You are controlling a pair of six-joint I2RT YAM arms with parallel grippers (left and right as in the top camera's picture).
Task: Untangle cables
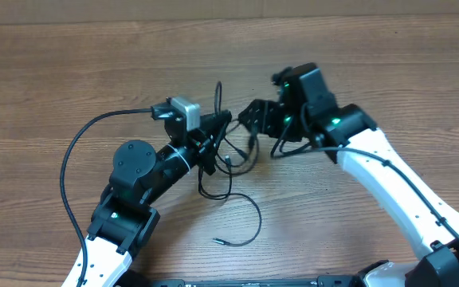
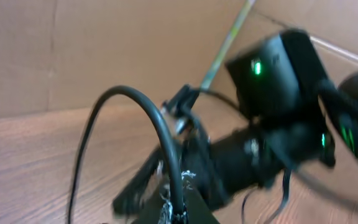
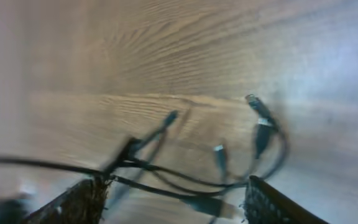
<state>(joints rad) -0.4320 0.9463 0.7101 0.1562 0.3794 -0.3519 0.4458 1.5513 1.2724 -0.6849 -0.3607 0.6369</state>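
Several thin black cables (image 1: 231, 163) hang tangled above the wooden table between my two grippers. One strand trails toward me and ends in a small plug (image 1: 216, 240). My left gripper (image 1: 216, 131) is at the left of the tangle. In the left wrist view its jaws (image 2: 179, 210) are shut on a black cable (image 2: 143, 102) that arcs up and away. My right gripper (image 1: 253, 118) is at the right of the tangle. In the blurred right wrist view it (image 3: 176, 186) is open wide. Cable strands (image 3: 179, 177) and plug ends (image 3: 258, 107) lie between and beyond its fingers.
The left arm's own thick black cable (image 1: 74, 147) loops out to the left over the table. A cardboard wall (image 2: 104, 50) stands behind the table's far edge. The right wrist's camera block with a green light (image 2: 272, 68) is at the right of the left wrist view.
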